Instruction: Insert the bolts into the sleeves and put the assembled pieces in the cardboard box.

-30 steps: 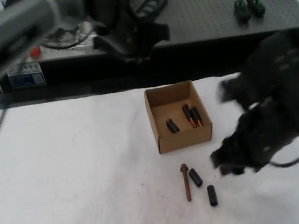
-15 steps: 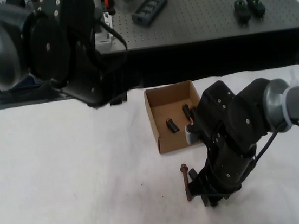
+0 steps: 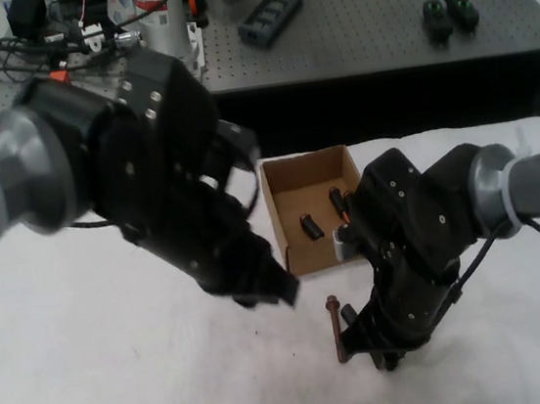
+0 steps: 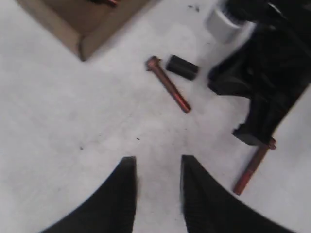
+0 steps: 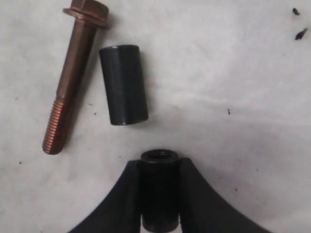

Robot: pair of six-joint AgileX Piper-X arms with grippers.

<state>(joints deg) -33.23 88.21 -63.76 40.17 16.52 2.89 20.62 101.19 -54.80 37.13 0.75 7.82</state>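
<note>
The cardboard box (image 3: pixel 282 222) stands mid-bench with several dark pieces inside. In front of it lie a copper bolt (image 5: pixel 73 77) and a loose black sleeve (image 5: pixel 124 85), side by side on the white cloth. My right gripper (image 5: pixel 159 165) is down on the cloth just beyond them, shut on a second black sleeve (image 5: pixel 158 189). My left gripper (image 4: pixel 156 162) hovers open over bare cloth, short of the bolt (image 4: pixel 167 90) and sleeve (image 4: pixel 182 67). Another copper bolt (image 4: pixel 252 167) lies beside the right arm (image 4: pixel 267 73).
White cloth (image 3: pixel 124 378) covers the near bench. Behind it is a dark perforated table (image 3: pixel 375 12) with a black tray (image 3: pixel 269 13), two small dark parts (image 3: pixel 450 12) and cables. The left arm's bulk (image 3: pixel 148 168) stands close to the box's left side.
The left arm has swung from the back left down toward the cloth in front of the box. The right arm dropped onto the sleeves a second ago and has stayed there since.
</note>
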